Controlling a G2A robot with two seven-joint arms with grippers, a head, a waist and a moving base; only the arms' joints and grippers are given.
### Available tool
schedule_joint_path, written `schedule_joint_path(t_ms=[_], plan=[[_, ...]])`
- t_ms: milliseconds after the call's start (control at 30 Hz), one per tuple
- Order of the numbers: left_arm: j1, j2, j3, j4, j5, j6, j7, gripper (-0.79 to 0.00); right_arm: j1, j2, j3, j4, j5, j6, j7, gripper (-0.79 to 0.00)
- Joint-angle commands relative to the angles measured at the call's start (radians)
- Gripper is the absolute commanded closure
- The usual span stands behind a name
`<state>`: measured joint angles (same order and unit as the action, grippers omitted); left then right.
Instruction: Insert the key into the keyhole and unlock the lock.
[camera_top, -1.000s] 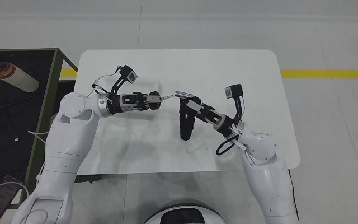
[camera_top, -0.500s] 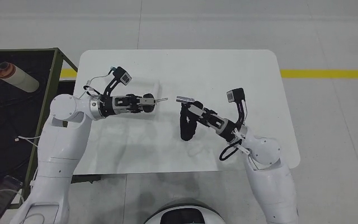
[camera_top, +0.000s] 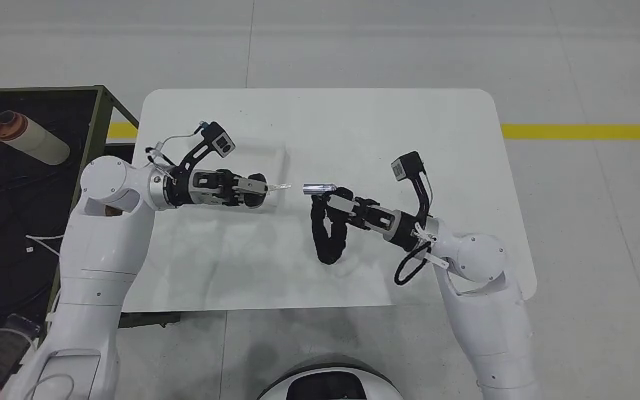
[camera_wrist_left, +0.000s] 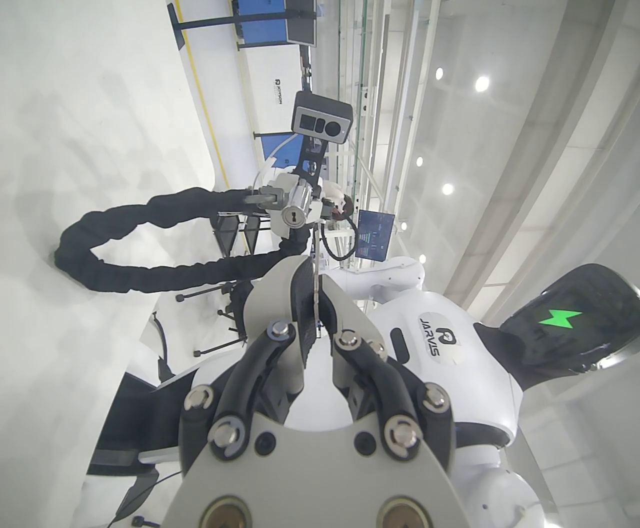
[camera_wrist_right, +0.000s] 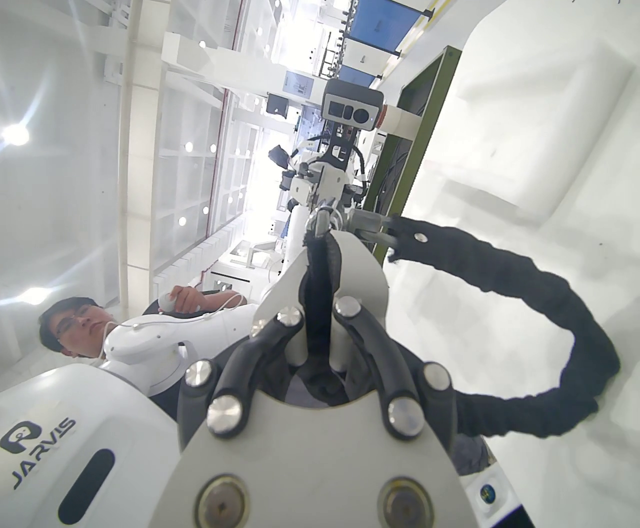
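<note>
A: What does your left claw (camera_wrist_left: 316, 277) hold?
B: It pinches the key (camera_wrist_left: 316, 262); the tip points at the keyhole (camera_wrist_left: 293, 216), near but apart.
A: And your right claw (camera_wrist_right: 325, 245)?
B: It squeezes the lock (camera_top: 320, 188) by its black cable (camera_top: 322, 235); the loop droops over the table (camera_top: 400, 130).

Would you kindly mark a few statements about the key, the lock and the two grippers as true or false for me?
1. The left gripper is shut on the key. True.
2. The key sits inside the keyhole. False: in the top view a gap separates the key's tip from the lock.
3. The right gripper is shut on the lock. True.
4. The lock's black cable runs out straight. False: it curves round in a loop.
5. The keyhole faces the left gripper. True.
</note>
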<state>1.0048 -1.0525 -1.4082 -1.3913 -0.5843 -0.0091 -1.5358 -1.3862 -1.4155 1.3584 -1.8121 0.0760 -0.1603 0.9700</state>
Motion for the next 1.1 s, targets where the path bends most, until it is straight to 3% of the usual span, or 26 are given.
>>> schedule_joint_path(t_ms=[0,67,233,1067], plan=[[0.033,0.0,-0.001,-0.031,0.0,-0.01,0.021,0.0,0.0,0.0,0.0,0.0,0.0,0.0,0.0,0.0],[0.066,0.004,-0.006,-0.073,-0.006,0.02,0.006,0.0,-0.046,0.003,0.004,-0.033,-0.009,-0.017,-0.029,0.0],[0.066,0.016,-0.004,-0.094,0.016,0.047,0.0,0.0,-0.055,0.011,0.006,-0.053,0.021,-0.001,-0.01,0.0],[0.037,0.047,0.042,-0.081,-0.013,0.042,0.0,0.0,-0.039,0.037,-0.034,-0.042,0.075,0.016,0.004,0.0]])
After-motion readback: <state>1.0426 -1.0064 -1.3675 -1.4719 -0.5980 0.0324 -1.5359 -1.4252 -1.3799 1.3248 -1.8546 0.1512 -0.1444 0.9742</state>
